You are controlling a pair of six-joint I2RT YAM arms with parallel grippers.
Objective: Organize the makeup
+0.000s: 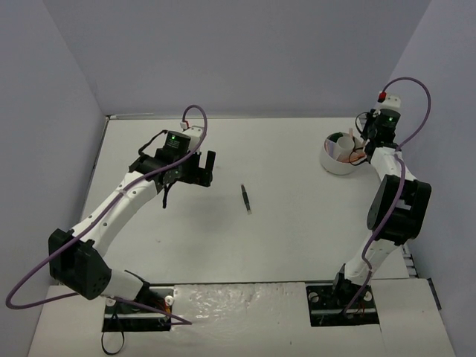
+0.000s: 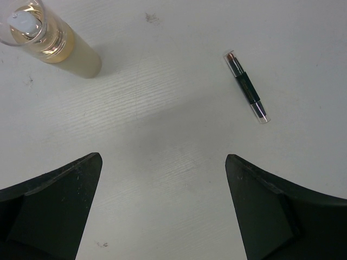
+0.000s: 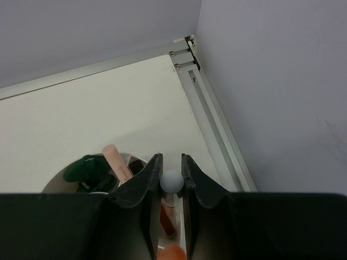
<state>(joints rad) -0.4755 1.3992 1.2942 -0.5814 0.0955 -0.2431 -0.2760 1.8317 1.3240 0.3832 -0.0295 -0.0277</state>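
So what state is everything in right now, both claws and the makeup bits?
Left gripper: open, empty, above the table.
Right gripper: shut on a pale-tipped stick, over the white bowl.
Dark pencil: lying flat on the table, untouched.
Bottle: apparently upright on the table, outside the bowl.
White bowl: holds a pink stick and a green disc.

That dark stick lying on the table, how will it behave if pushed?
The dark stick looks round and thin, so it probably rolls if pushed. Its glossy clear ends suggest a slippery grip. Being slim, it likely feels light.
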